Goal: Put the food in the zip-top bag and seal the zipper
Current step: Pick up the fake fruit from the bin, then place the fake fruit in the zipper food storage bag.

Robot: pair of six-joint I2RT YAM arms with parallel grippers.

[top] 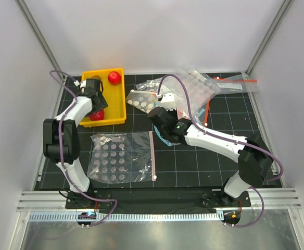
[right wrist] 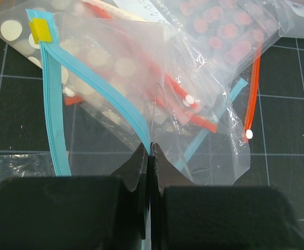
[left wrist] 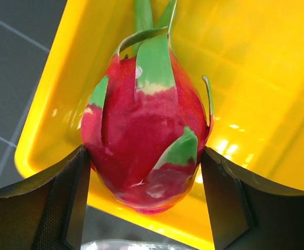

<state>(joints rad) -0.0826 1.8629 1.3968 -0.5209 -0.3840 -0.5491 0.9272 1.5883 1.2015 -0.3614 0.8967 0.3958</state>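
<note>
The pink-red fruit with green leaves (left wrist: pixel 141 125) sits between my left gripper's (left wrist: pixel 144 153) fingers, which press on both its sides, at the near wall of the yellow bin (left wrist: pixel 256 78). In the top view the left gripper (top: pixel 96 101) is over the bin (top: pixel 122 99), with the fruit (top: pixel 96 115) below it and the red ball (top: pixel 114 77) at the far end. My right gripper (right wrist: pixel 151 147) is shut on the light-blue zipper (right wrist: pixel 110 94) of the clear zip-top bag (right wrist: pixel 204 151); the mouth gapes to its left. The lemon and kiwi are hidden.
A white-dotted bag with a pale pink strip (top: pixel 118 156) lies flat at the front centre. A pile of other bags (top: pixel 199 86), some with red-orange strips (top: pixel 235 82), lies at the back right. Side walls close in the mat.
</note>
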